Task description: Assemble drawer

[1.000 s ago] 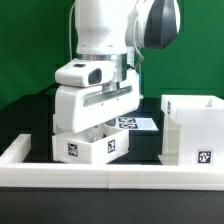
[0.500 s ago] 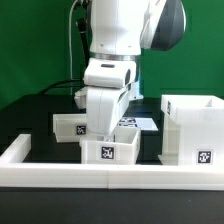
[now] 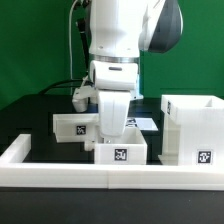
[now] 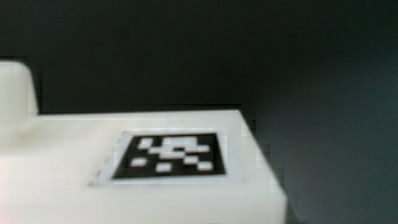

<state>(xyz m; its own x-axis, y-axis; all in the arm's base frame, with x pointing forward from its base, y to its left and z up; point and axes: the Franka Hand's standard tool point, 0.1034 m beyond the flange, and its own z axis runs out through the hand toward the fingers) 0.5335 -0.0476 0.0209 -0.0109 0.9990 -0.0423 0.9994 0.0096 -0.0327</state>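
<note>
One small white tray point(image 3: 121, 154) sits on the black table just behind the front rail, its tag facing front. My gripper point(image 3: 113, 140) reaches straight down into it; the fingertips are hidden by the tray's wall, and the tray follows the hand. A second small tray point(image 3: 74, 128) stands behind it toward the exterior view's left. The tall box shell point(image 3: 192, 128) stands upright at the exterior view's right, a small gap from the held tray. The wrist view shows only a blurred white tagged face of the tray point(image 4: 169, 157), with no fingers visible.
A low white rail point(image 3: 60, 176) runs along the table's front and left edges. The marker board point(image 3: 143, 122) lies flat behind the arm. The arm's white body fills the middle of the exterior view. A green wall stands behind.
My gripper has moved toward the exterior view's right with the tray, which turned its tag to the front and now sits nearer the box shell. The second tray came into view.
</note>
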